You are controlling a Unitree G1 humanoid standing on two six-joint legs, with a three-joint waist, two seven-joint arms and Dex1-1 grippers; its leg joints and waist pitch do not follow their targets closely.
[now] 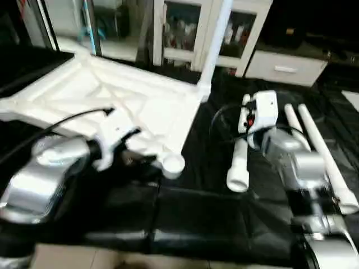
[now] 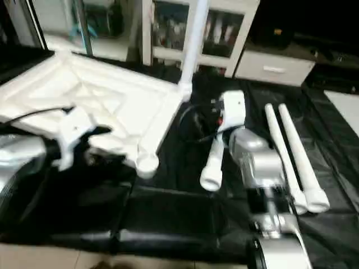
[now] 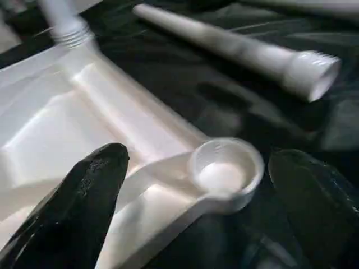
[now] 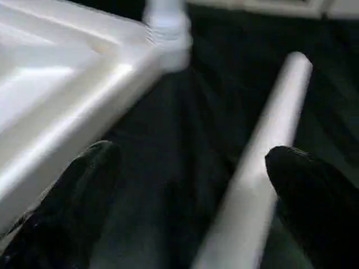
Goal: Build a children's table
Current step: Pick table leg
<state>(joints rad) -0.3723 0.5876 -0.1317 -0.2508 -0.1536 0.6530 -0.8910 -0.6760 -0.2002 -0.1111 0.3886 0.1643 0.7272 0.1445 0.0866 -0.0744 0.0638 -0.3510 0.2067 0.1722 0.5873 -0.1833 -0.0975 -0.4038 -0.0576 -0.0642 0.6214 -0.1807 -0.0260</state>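
— White, plain, the table top (image 1: 120,103), ribs also white. Same white for the loose legs (image 1: 325,154).

— Black and glossy, the sheet (image 1: 207,213) below. Silver forearms (image 1: 297,162), black fingers (image 3: 84,196).

— White cabinet (image 1: 185,28) behind, with glass doors.

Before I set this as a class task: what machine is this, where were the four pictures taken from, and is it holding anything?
It is a humanoid robot with two silver arms. Two pictures look down from its head; two look along each wrist's black fingers. On the black sheet lies the table top, upside down, one leg already standing in a far corner. Three loose legs lie beside it. The left tool is open around an empty corner socket. The right tool is open over one loose leg. Nothing is held.
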